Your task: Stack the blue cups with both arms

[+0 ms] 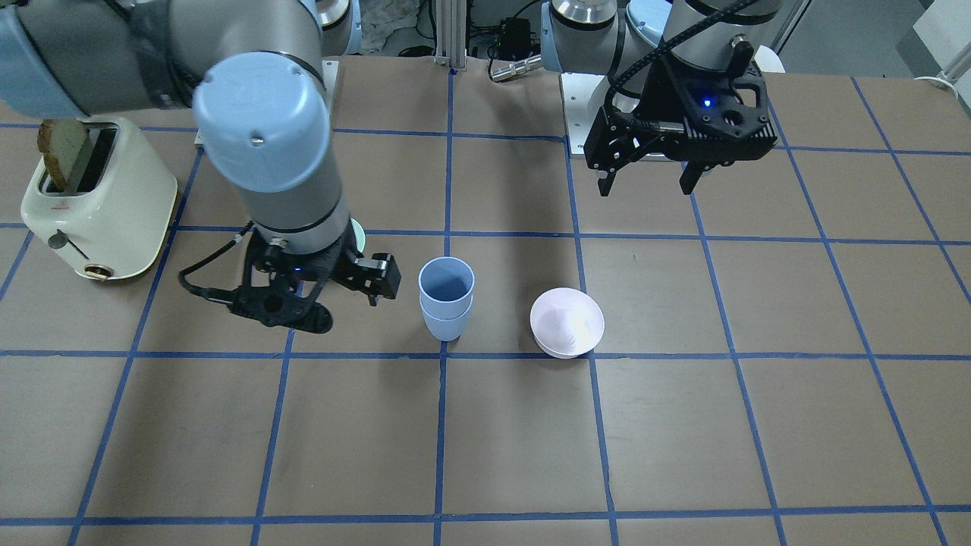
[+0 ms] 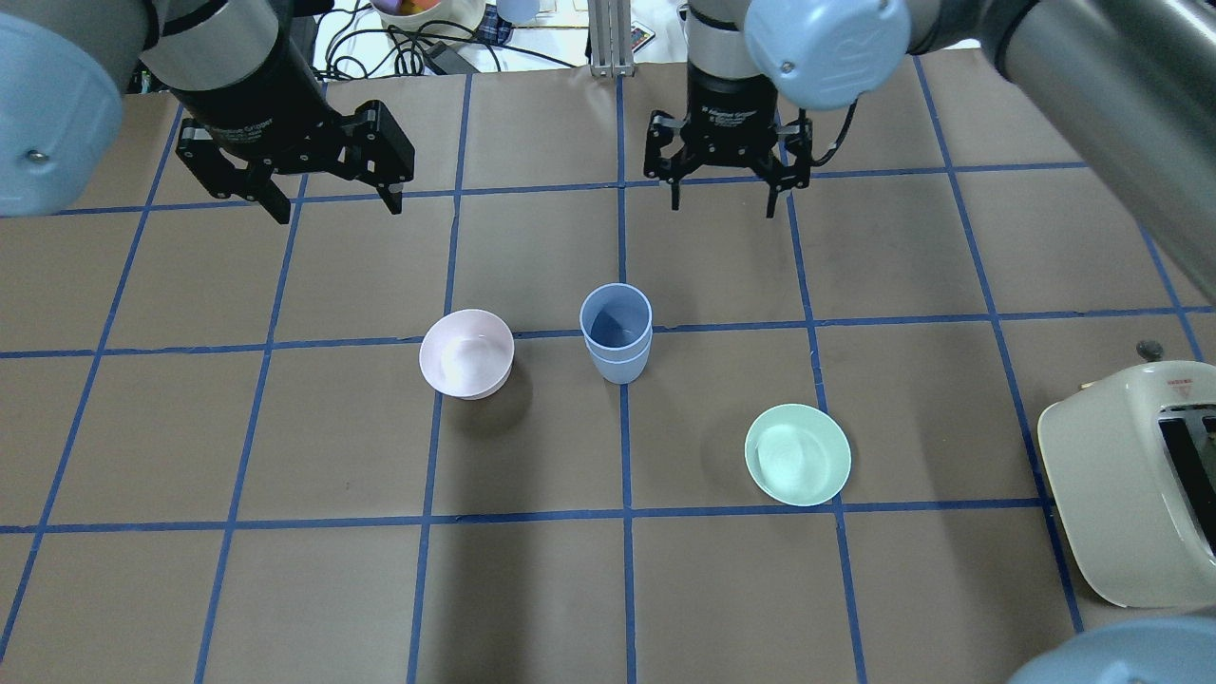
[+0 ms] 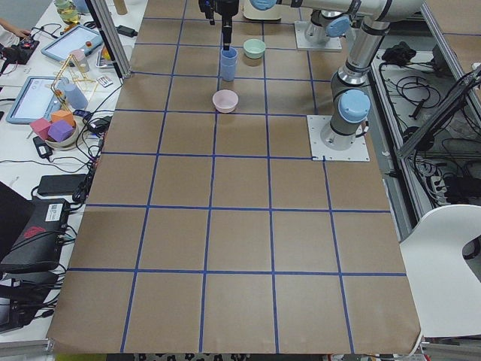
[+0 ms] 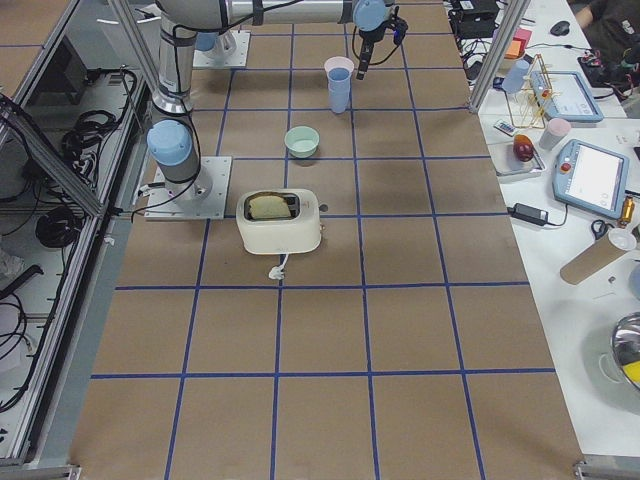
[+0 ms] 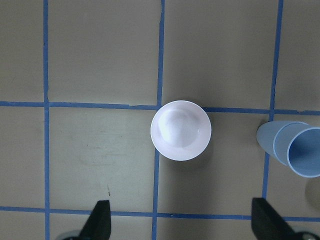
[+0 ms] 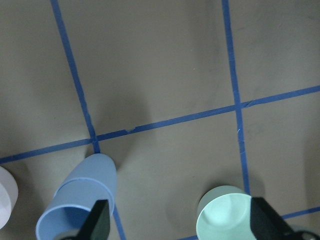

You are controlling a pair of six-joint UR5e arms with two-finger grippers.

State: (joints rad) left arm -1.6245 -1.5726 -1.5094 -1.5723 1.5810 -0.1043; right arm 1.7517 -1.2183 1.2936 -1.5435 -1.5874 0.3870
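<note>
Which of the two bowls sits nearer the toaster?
The mint-green bowl; the pink bowl lies beyond the stacked blue cups, farther from the toaster.

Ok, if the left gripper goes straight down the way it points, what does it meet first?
Most likely bare table, though depth is unclear. In the left wrist view the pink bowl lies ahead of the open left gripper, and the blue cups sit off to one side.

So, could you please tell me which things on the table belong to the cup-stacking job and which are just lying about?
Part of the job:
- blue cups, one nested in the other
- left gripper, open
- right gripper, open

Just lying about:
- pink bowl
- green bowl
- toaster with bread in its slot
</note>
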